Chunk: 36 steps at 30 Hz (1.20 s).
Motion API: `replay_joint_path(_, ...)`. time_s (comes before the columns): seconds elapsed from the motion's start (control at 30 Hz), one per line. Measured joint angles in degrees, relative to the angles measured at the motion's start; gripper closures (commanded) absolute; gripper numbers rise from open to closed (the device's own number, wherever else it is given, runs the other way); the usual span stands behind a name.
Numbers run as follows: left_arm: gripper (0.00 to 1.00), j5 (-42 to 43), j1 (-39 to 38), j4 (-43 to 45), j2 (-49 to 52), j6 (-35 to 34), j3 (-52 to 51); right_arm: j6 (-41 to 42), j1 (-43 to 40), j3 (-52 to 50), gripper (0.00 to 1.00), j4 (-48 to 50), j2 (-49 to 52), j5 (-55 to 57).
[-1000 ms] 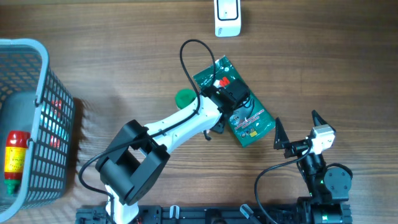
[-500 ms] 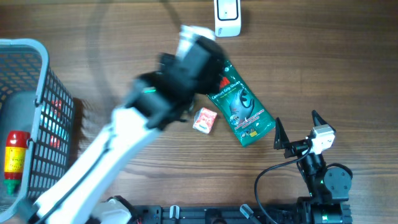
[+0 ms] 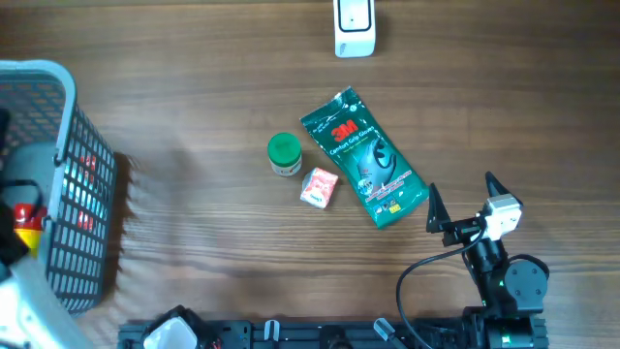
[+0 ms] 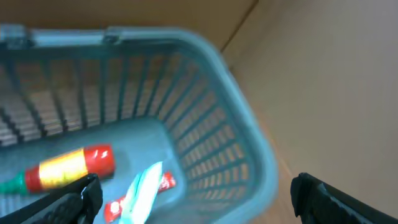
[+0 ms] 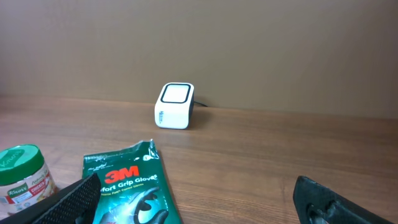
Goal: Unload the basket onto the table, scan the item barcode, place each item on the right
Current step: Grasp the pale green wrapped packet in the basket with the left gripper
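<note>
White scanner (image 5: 174, 106) stands beyond green glove packet (image 5: 133, 188) and jar (image 5: 25, 173)

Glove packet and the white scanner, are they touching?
Apart. The overhead view shows bare table between the 3M glove packet and the white scanner.

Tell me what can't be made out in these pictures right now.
- Barcode on the green 3M glove packet: not seen; the overhead print is too small, and the right wrist view cuts the packet at the bottom edge.
- Label on the small red-and-white box: too small to read overhead.
- Items in the blue-grey plastic basket: the left wrist view is blurred; overhead, the frame edge and mesh wall hide them.
</note>
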Motion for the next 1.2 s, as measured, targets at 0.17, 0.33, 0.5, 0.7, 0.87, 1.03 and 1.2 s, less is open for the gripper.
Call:
replay_joint_path(0.17, 0.0, 9.8, 10.8, -0.9, 12.2, -1.6, 0.0, 0.0, 0.0, 0.0, 0.0, 0.0, 0.0, 0.0)
replay_joint_path(0.33, 0.0, 16.0, 11.3, -0.6, 26.7, 4.1, 0.0, 0.0, 0.0, 0.0, 0.0, 0.0, 0.0, 0.0)
replay_joint_path(0.5, 0.01, 19.7, 8.2, -2.3, 37.2, 11.3, 0.0, 0.0, 0.0, 0.0, 0.0, 0.0, 0.0, 0.0)
replay_joint_path(0.7, 0.03, 17.5, 3.6, -4.0, 42.8, 14.1, 0.0, 0.0, 0.0, 0.0, 0.0, 0.0, 0.0, 0.0)
replay_joint_path(0.87, 0.07, 14.1, 3.4, -6.2, 45.0, 14.3, -0.3, 0.0, 0.0, 0.0, 0.0, 0.0, 0.0, 0.0)
replay_joint_path(1.03, 0.36, 12.1, 3.4, -5.7, 45.5, 14.2, -3.8, 0.0, 0.0, 0.0, 0.0, 0.0, 0.0, 0.0)
replay_joint_path(1.2, 0.66, 11.1, 3.4, -5.6, 45.7, 13.7, -5.3, 0.0, 0.0, 0.0, 0.0, 0.0, 0.0, 0.0)
